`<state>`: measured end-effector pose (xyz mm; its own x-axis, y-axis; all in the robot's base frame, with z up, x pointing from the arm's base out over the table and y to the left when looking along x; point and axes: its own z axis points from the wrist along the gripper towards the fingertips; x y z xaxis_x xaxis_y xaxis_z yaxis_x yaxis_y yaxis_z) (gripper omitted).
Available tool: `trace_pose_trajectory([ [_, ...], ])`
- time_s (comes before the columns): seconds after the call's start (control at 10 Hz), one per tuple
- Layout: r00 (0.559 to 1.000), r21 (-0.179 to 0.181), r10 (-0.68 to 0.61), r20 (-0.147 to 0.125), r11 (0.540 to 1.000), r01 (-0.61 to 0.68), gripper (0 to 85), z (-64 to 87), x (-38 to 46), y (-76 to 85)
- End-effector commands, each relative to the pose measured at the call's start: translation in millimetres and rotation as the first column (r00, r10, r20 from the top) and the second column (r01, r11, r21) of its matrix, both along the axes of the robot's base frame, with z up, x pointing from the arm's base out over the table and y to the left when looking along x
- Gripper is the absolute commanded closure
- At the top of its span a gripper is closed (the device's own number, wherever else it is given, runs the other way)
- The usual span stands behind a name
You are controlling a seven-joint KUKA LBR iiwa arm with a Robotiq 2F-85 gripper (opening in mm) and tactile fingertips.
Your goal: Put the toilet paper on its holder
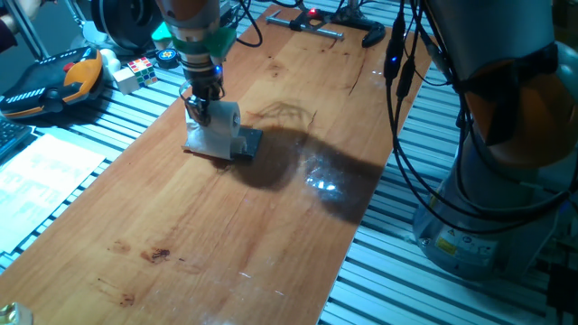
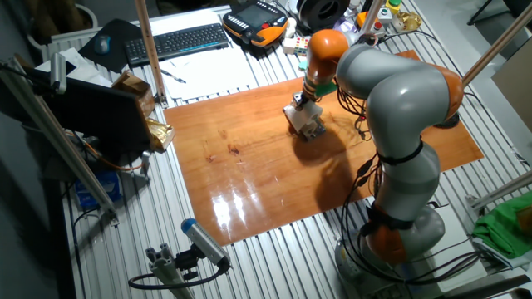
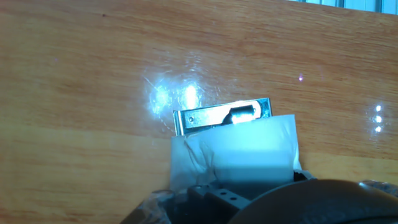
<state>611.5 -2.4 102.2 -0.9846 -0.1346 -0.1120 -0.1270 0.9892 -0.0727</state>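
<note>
White: one toilet paper [image 3: 245, 152]. Shiny grey: one holder [image 3: 214, 116].

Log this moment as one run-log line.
phase: placing | gripper: shut on toilet paper | toilet paper: low over holder, seating unclear | holder: on wooden table

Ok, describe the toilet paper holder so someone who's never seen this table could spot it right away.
On the long wooden tabletop, look directly below the robot's gripper, which is at a small white roll of toilet paper. The flat shiny grey metal plate of the holder lies beneath that roll, the only polished metal piece on the wood there.
</note>
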Motion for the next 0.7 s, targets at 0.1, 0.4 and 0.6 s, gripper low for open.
trace_pose_trajectory([
  [0.1, 1.000, 0.006, -0.004, -0.008, 1.000, 0.004, 84.0, -1.4, 0.7, 0.0],
  [0.4, 0.999, 0.006, -0.033, 0.012, 0.999, 0.033, 39.3, -1.0, 0.8, -0.7],
  [0.6, 0.998, 0.002, -0.053, 0.033, 0.999, 0.053, 8.7, -1.7, 1.2, -0.7],
])
